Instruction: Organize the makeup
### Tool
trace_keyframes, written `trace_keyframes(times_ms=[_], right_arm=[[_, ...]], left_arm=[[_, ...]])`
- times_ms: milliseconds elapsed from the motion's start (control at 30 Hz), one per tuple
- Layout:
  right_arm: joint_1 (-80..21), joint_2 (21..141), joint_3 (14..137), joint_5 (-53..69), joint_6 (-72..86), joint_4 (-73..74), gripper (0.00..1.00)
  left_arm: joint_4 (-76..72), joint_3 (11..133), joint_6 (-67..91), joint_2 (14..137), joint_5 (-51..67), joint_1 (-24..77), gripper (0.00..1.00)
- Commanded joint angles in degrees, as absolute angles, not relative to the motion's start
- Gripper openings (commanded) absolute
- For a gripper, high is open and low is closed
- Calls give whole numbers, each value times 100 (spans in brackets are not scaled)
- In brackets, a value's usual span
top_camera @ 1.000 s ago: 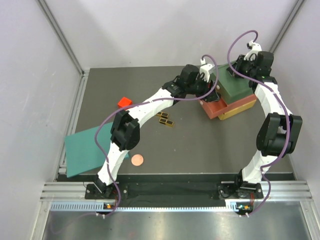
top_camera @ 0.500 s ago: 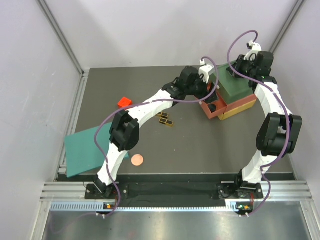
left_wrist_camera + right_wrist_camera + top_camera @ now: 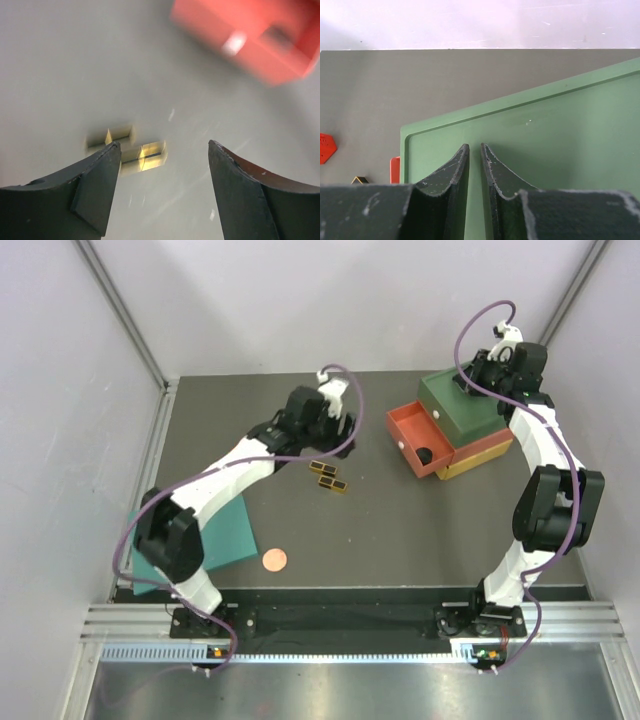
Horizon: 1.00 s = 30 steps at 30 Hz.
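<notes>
Seen from above, the black-gold palette (image 3: 330,478) lies on the table (image 3: 400,530) left of the open red drawer (image 3: 400,425), which holds the black round compact (image 3: 424,454). The copper disc (image 3: 274,560) lies near the front edge, beside the teal sheet (image 3: 225,535). The left wrist view adds that the left gripper (image 3: 162,147) hangs wide open and empty above the blurred palette. Only the right wrist view shows the right gripper (image 3: 473,146) nearly closed on nothing over the green box top (image 3: 545,130), and a small red-orange item (image 3: 326,148).

Black-gold palette (image 3: 330,478), copper disc (image 3: 274,560), red drawer (image 3: 404,424), seemingly black compact (image 3: 424,455).
</notes>
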State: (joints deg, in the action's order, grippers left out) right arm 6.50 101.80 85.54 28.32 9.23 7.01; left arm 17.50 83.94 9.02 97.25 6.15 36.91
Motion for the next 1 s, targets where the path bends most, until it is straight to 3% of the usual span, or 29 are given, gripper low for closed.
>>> trace_keyframes(times_ms=[0, 167, 500, 967], right_arm=[[563, 10942, 7919, 2716, 888, 2883, 17], [571, 10995, 7928, 2707, 888, 2874, 17], [563, 11109, 7972, 2777, 914, 2900, 17], [545, 11144, 7998, 2874, 949, 2892, 17]], left_arm=[[2714, 7237, 1274, 9098, 53, 3753, 76], [3953, 6427, 2055, 8597, -237, 3762, 74], [4517, 4685, 3559, 6778, -263, 3762, 74], [4290, 4132, 3709, 7110, -298, 3779, 73]])
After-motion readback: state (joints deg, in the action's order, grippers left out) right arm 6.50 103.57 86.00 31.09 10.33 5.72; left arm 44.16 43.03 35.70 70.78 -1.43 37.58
